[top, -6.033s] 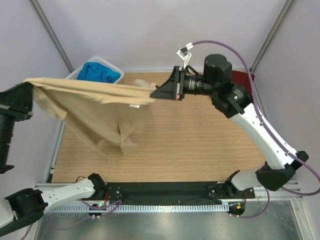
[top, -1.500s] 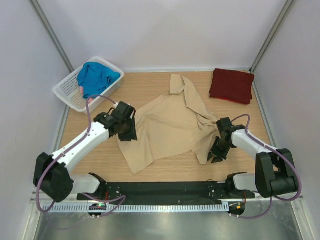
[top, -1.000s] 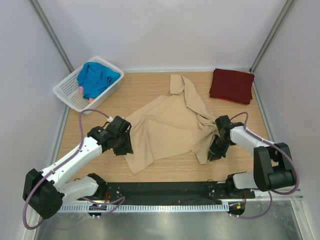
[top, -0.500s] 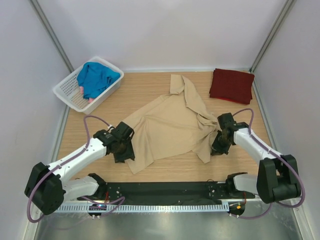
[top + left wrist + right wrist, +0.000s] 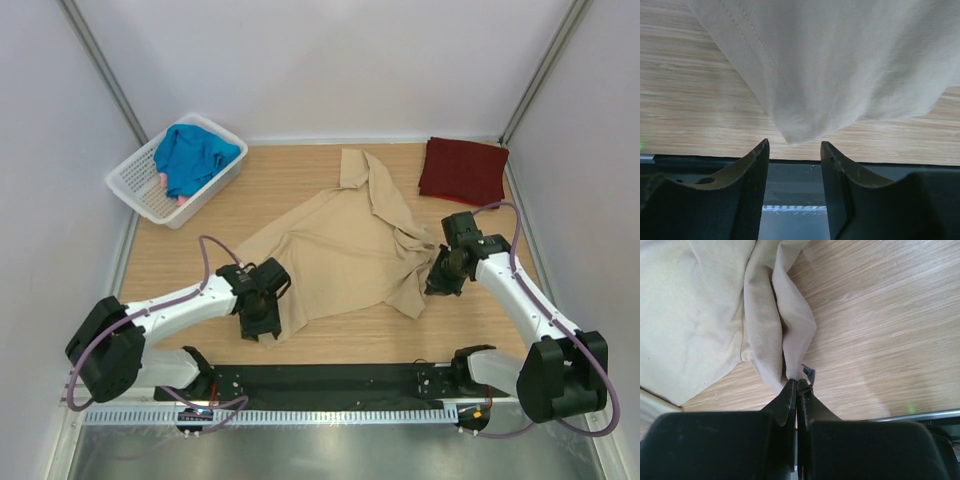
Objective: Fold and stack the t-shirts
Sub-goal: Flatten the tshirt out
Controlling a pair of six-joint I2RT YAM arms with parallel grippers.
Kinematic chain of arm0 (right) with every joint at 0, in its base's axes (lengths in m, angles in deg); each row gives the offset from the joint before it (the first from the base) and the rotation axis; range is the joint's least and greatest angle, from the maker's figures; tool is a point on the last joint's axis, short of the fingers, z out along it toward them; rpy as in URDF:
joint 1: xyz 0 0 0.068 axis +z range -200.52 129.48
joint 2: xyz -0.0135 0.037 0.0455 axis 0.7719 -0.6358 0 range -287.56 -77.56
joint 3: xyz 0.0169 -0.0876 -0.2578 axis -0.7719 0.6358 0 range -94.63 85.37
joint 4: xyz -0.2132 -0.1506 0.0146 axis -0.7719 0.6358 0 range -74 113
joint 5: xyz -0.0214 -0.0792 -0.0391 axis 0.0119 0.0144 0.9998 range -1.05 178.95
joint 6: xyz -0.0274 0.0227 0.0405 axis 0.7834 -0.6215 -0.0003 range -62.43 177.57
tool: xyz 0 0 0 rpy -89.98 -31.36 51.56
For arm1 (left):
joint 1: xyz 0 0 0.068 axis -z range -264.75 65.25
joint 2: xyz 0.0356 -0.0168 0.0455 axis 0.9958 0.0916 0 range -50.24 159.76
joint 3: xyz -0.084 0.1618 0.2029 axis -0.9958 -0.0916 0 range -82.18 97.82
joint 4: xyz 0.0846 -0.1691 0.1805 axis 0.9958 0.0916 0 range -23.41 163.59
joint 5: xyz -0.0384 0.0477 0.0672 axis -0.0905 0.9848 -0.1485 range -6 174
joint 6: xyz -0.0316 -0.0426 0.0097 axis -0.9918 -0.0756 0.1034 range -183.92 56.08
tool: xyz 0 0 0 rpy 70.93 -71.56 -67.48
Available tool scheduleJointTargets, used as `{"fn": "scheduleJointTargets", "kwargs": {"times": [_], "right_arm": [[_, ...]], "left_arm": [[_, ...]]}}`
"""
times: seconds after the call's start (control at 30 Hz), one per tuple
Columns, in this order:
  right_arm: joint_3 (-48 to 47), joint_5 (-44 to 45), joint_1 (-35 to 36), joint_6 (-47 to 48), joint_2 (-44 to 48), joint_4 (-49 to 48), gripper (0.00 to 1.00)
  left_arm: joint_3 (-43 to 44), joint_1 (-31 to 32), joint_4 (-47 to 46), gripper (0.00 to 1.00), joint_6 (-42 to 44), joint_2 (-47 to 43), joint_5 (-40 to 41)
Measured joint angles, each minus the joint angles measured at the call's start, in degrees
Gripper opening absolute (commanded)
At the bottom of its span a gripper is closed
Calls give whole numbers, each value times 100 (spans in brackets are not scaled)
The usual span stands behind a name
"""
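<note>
Along the tan t-shirt (image 5: pixel 340 250), spread on the table (image 5: pixel 190 235), the left gripper (image 5: pixel 792 145) had been moved down to the near corner; its fingers were held apart, the corner's tip lying between them. The right gripper (image 5: pixel 797 382) was clamped on the right hem fold.

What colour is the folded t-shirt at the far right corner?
The folded t-shirt is dark maroon, clearest in the top external view.

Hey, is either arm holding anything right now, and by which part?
The right gripper pinches the tan t-shirt by a bunched fold at its edge. The left gripper is open at the shirt's near corner, holding nothing.
</note>
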Motion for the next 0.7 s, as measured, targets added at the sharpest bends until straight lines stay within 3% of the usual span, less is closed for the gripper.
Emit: {"fn": "scheduleJointTargets", "kwargs": {"times": [0.33,0.43,0.5,0.57,0.7], "right_arm": [[-35,9,0,28,35,94,1],[-120,13,0,57,35,170,1],[-214,13,0,66,35,210,1],[-308,15,0,83,35,223,1],[-533,111,0,181,15,328,1]], "left_arm": [[0,282,-317,40,-140,699,-48],[-2,302,-396,28,-151,780,-92],[-13,306,-426,10,-199,780,-109],[-31,306,-452,0,-243,780,-140],[-24,308,-433,0,-267,734,-103]]}}
